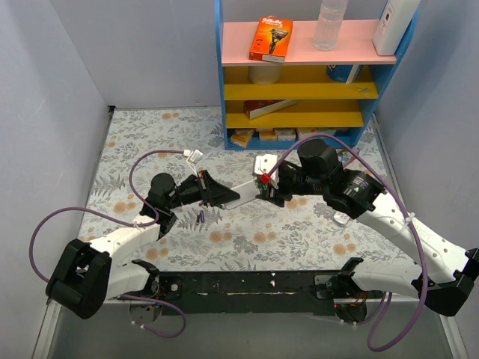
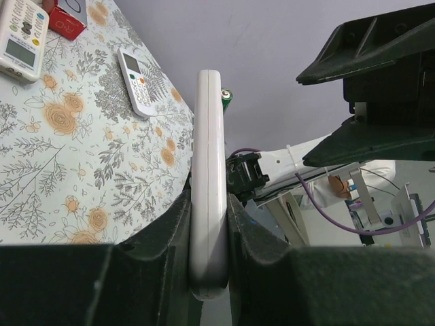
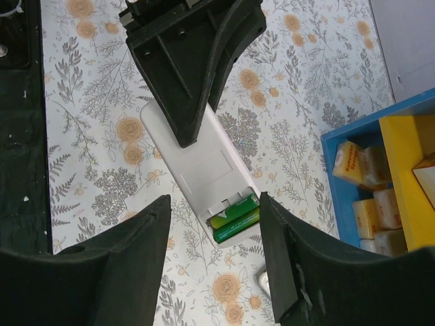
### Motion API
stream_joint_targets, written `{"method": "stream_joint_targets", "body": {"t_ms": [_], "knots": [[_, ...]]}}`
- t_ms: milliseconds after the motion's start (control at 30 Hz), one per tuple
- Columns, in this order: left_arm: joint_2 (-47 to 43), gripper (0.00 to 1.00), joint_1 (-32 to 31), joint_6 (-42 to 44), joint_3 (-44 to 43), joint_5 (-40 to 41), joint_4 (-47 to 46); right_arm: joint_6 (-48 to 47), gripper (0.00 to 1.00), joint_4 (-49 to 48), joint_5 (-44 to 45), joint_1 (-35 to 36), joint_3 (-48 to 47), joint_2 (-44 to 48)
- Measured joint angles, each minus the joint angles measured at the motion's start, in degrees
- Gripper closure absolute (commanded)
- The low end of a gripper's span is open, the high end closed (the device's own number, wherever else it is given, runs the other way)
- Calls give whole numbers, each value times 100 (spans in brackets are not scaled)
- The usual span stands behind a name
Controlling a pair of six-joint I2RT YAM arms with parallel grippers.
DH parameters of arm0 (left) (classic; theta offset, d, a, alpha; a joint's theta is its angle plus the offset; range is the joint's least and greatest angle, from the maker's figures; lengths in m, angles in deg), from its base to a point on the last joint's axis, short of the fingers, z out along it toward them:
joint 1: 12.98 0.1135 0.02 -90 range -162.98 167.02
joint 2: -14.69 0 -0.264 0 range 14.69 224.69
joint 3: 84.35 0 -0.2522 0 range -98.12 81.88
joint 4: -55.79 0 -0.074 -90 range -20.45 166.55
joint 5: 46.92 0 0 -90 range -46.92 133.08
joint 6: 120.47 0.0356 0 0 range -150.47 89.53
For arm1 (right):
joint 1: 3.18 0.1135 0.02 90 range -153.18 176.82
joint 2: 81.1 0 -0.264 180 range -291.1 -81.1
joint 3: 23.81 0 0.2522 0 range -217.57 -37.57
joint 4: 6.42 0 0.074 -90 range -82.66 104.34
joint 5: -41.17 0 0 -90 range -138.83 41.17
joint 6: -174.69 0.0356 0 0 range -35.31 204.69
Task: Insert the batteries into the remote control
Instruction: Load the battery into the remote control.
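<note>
My left gripper [image 1: 223, 196] is shut on the remote control [image 1: 245, 191] and holds it above the table. In the left wrist view the remote control [image 2: 207, 156] stands edge-on, clamped between both jaws of the left gripper [image 2: 209, 204]. In the right wrist view its plain white back [image 3: 197, 159] faces up with the compartment uncovered. Two green batteries [image 3: 235, 217] lie side by side in it. My right gripper [image 3: 214, 204] is open, its fingers on either side of that end without touching. Two dark loose batteries lie on the table below the left gripper.
A blue shelf [image 1: 307, 138] stands at the back with an orange box [image 1: 270, 39] and a bottle [image 1: 329, 24] on top. A longer white remote [image 2: 18, 34], a small rounded remote [image 2: 138, 81] and a red object [image 2: 64, 20] lie on the floral cloth.
</note>
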Motion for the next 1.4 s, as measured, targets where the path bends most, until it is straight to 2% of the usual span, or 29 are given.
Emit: {"method": "stream_joint_targets", "body": {"t_ms": [133, 433, 1400], "knots": [[-122, 100, 0, 190, -81, -63, 306, -334, 43, 155, -61, -22, 0, -4], [-267, 100, -2, 455, -184, -192, 721, -726, 59, 232, -302, -308, 0, -157], [-286, 100, -2, 621, -299, -319, 970, -872, 79, 236, -807, -656, 0, -575]]}}
